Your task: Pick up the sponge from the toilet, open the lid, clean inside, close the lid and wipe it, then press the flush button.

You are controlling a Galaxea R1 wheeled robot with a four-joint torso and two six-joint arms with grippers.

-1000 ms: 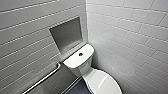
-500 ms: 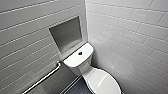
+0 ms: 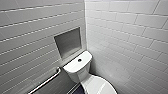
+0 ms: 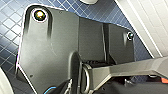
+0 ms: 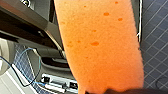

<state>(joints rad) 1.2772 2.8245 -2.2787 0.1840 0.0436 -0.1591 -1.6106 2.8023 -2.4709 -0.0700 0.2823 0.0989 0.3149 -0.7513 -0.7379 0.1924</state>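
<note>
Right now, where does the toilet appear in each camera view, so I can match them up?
Head view: the toilet at lower centre, in the wall corner.
Left wrist view: a white rounded edge beyond the dark plate, probably its bowl.
Right wrist view: a pale curve to one side of the sponge, possibly the toilet; I cannot tell.
Shared landmark: the dark blue floor tiles.

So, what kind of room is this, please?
Most likely a toilet room or small bathroom: a white toilet with a flush button on top, white tiled walls, and a metal grab bar on the wall beside it.
</note>
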